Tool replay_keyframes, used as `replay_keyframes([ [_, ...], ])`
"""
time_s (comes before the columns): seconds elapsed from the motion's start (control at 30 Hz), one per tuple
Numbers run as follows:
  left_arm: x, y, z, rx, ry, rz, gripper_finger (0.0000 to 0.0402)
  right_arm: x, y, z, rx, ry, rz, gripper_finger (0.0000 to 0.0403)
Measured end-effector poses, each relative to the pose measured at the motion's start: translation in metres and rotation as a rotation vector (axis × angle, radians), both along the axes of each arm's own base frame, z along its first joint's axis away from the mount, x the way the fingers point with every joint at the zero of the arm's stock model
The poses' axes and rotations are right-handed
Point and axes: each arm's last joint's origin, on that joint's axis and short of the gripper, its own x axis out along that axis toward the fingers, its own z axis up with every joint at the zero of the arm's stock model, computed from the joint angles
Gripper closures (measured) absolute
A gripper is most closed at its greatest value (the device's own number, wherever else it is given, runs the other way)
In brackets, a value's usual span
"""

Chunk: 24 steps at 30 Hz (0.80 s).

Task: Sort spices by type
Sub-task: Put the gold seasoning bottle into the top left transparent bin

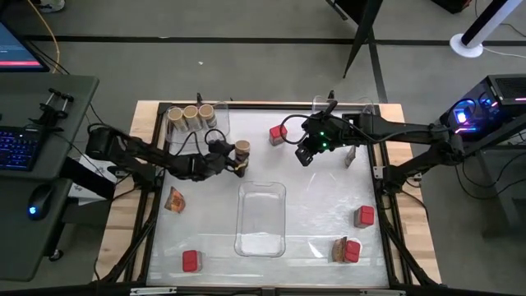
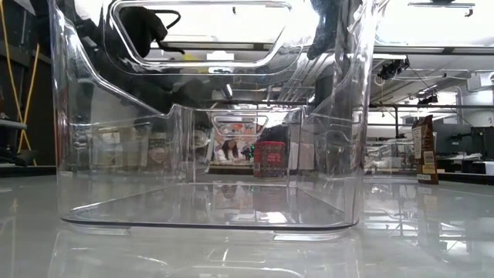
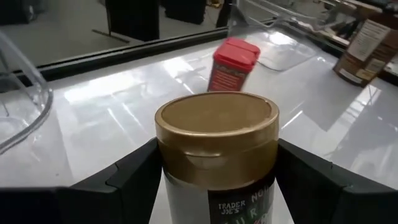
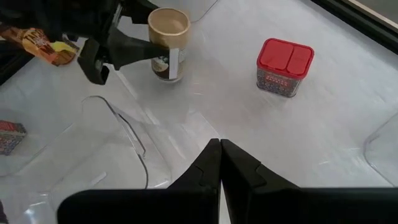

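Jar [image 1: 242, 150] with tan lid stands mid-table, near open left gripper [image 1: 233, 160]; right gripper [image 1: 304, 155] hovers near red container [image 1: 277, 134]. Low view: clear tray [image 2: 116, 139] fills foreground. Left wrist: fingers [image 3: 134, 171] flank the jar [image 3: 216, 149]. Right wrist: right gripper [image 4: 220, 149] fingers pressed together, holding nothing.

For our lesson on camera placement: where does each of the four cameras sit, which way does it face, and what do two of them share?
High: overhead, looking down; both arms show.
Low: table height, looking through a clear tray; hardly any arm shows.
Left wrist: on the left arm, facing the jar in front of the open left gripper.
Right wrist: on the right arm, above the table; the right gripper is shut.
Both wrist views share the jar and red box.
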Motion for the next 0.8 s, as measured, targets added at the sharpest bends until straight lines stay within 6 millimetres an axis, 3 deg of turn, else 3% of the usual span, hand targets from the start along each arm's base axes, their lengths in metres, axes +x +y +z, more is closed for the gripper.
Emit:
replay_keyframes([
  [0.3,0.0,-0.011,0.0,0.034,0.033,-0.06,0.0133,0.0,0.0,0.0,-0.002,0.001,0.001,0.0402],
  [0.8,0.001,-0.01,0.0,0.123,0.107,-0.101,0.0133,0.0,0.0,0.0,-0.004,0.001,0.004,0.0402],
])
